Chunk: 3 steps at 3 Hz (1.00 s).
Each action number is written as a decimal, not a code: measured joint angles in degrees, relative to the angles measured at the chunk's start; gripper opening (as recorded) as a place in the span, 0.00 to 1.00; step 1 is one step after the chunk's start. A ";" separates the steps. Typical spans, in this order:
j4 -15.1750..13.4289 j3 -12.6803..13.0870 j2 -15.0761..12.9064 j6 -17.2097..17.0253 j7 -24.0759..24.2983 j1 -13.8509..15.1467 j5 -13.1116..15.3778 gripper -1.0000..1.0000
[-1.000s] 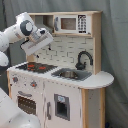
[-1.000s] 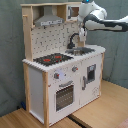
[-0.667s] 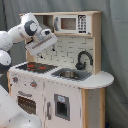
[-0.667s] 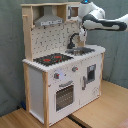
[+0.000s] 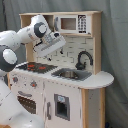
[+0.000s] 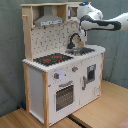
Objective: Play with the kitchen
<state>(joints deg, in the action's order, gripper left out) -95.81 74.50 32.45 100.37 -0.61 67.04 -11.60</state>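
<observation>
Hood point(image 6: 49, 21) shows only in the second exterior view — kitchen point(image 5: 60, 90) otherwise shared.

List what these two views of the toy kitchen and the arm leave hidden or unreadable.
- Gripper: open or shut cannot be told in the first exterior view; in the second exterior view the faucet and the arm's wrist cover it.
- Sink: its bottom is too dark to show any contents.
- Oven door: partly covered by the arm's white base in the first exterior view.
- Knobs: markings too small to read.
</observation>
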 joint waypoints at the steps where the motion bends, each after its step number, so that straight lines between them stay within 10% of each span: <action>1: 0.00 3.56 -1.47 0.32 -0.07 4.59 -0.05 1.00; 3: 0.00 11.20 -3.05 2.37 -0.07 13.29 -0.34 1.00</action>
<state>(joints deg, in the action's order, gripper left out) -95.82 85.69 29.40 102.74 -0.69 80.33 -11.94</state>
